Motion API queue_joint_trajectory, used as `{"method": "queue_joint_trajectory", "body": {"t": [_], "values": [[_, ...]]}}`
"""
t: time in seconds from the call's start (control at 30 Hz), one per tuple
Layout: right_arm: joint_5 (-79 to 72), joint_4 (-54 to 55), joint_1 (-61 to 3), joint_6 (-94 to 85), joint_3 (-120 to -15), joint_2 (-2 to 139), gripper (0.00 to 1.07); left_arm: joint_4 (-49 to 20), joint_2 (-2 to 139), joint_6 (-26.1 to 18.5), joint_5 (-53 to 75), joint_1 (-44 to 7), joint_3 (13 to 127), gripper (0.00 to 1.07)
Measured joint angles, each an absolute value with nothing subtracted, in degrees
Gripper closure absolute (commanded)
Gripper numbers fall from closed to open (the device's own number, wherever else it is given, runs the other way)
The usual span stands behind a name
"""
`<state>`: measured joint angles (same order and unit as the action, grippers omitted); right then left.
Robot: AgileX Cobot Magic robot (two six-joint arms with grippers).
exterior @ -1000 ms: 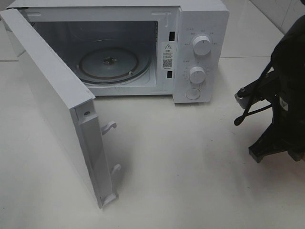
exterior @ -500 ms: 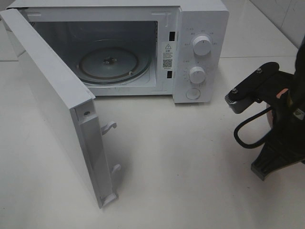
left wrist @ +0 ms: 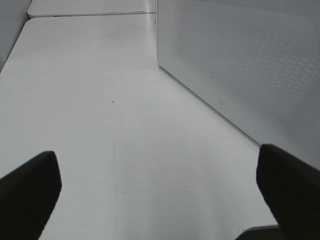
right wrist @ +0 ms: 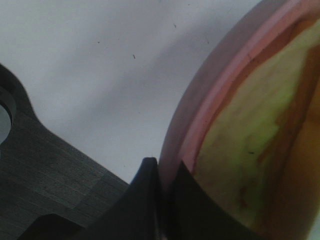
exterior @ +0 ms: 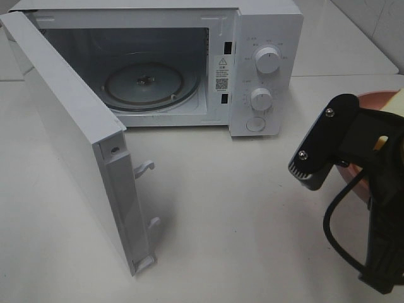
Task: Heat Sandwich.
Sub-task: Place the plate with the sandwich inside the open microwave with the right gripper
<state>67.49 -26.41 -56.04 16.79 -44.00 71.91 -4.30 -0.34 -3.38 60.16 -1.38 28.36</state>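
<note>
Right gripper [right wrist: 162,169]: my fingers pinched shut on the pink plate [right wrist: 200,115] rim. Sandwich [right wrist: 240,150]: on that plate, right of the microwave [exterior: 265,38], door [exterior: 69,126] open. Left gripper [left wrist: 160,187]: my fingers spread wide, holding nothing, above table [left wrist: 100,75].

The white table [exterior: 252,208] is smooth and mostly bare, with a faint curved scratch [left wrist: 115,145] and a few dark specks on it. A white microwave [exterior: 158,57] stands at its rear, with its door [exterior: 69,139] swung open over the left side. A pink plate [exterior: 377,95] sits over the right edge; it is held up off the table by my right gripper.
</note>
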Motion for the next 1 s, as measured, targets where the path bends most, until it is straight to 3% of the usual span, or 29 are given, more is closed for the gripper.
{"method": "queue_joint_trajectory", "body": {"t": [0.33,1.0], "values": [[67.9,-26.4,-61.8,8.2,-44.0,71.8,1.07,-4.3,-0.3,-3.4,60.2,-1.4,28.4,0.07],[60.8,-26.5,-62.0,-15.7,-43.8,71.8,1.07,-4.3,-0.3,-3.4,60.2,-1.4,28.4,0.07]]}}
